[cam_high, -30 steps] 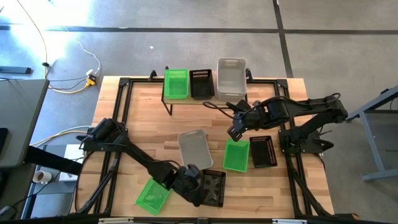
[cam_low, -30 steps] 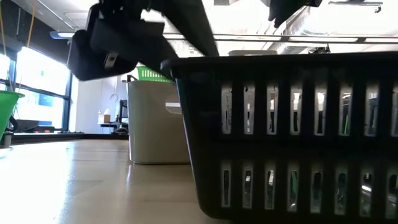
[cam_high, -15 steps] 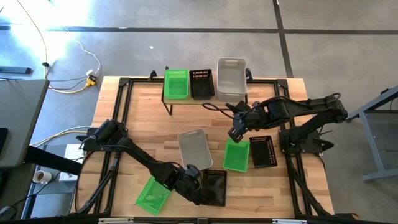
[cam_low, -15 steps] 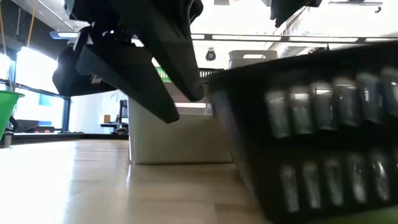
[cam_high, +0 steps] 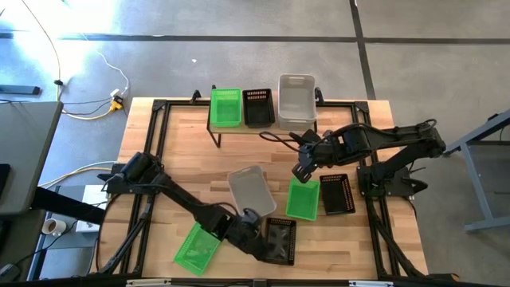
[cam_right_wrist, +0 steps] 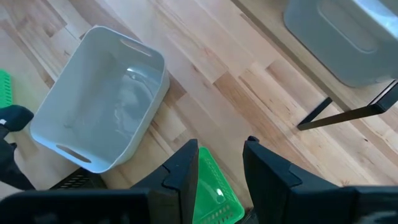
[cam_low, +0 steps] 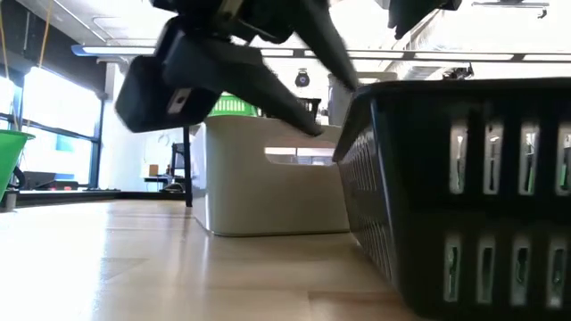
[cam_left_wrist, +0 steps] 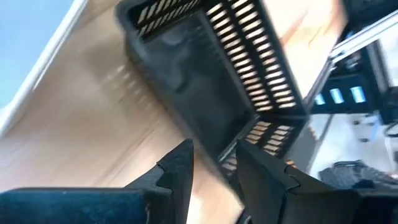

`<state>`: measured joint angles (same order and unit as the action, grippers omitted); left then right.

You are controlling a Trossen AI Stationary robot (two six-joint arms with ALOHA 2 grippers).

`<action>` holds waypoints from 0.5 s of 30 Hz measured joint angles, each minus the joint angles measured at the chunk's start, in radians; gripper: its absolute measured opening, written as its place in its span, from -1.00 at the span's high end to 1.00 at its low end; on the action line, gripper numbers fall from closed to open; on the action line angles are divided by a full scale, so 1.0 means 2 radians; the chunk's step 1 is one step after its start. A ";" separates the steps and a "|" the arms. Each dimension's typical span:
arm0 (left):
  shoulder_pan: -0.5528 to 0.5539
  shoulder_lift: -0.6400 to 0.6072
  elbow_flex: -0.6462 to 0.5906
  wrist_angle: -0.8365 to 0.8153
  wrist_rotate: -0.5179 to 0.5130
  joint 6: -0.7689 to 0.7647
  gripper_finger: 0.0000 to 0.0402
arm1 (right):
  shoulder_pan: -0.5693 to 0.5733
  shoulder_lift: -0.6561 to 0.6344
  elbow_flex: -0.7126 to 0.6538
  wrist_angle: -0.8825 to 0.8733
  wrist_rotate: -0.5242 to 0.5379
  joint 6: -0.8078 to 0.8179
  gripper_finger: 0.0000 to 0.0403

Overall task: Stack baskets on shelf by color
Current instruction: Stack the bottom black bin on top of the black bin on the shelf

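Note:
My left gripper (cam_high: 249,229) is at the table's near edge, part open at a black basket (cam_high: 280,241) that stands on the wood and fills the right of the low view (cam_low: 464,205). My right gripper (cam_high: 301,170) hovers open above the far end of a green basket (cam_high: 303,198), touching nothing. The shelf (cam_high: 239,126) at the far edge carries a green basket (cam_high: 225,106), a black one (cam_high: 257,106) and a grey one (cam_high: 296,100) side by side. On the table also lie a grey basket (cam_high: 249,191), a black basket (cam_high: 336,194) and a green basket (cam_high: 197,247). My left gripper has the black basket's left wall, at its rim (cam_left_wrist: 214,155), between its two fingers, one finger (cam_left_wrist: 177,171) outside and the other (cam_left_wrist: 264,174) over the hollow. The fingers slant down from the table's left (cam_low: 308,125). The basket's bottom rests on the table.
The black frame rails (cam_high: 155,151) run along the table's left and right sides. Bare wood lies between the shelf and the grey basket, and on the left half of the table (cam_high: 183,171). The right arm's base (cam_high: 390,179) stands at the right edge.
My left gripper has moved a little toward the table's right and near edge, with the black basket. The basket tipped up half a second ago, then settled flat again, slid to the right and turned so that a corner faces the low camera. More of the grey basket shows behind it.

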<state>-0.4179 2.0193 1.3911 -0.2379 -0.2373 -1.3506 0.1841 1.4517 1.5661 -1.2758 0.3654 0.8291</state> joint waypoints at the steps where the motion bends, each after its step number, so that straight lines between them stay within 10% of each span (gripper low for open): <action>1: 0.000 0.000 0.000 0.005 0.001 0.000 0.44 | 0.000 0.000 0.000 0.000 0.000 0.000 0.44; 15: 0.006 0.012 0.000 0.005 0.006 -0.004 0.44 | 0.000 0.000 0.000 0.000 -0.001 -0.011 0.44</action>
<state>-0.4054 2.0430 1.3903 -0.2287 -0.2245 -1.3587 0.1841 1.4513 1.5665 -1.2755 0.3637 0.8066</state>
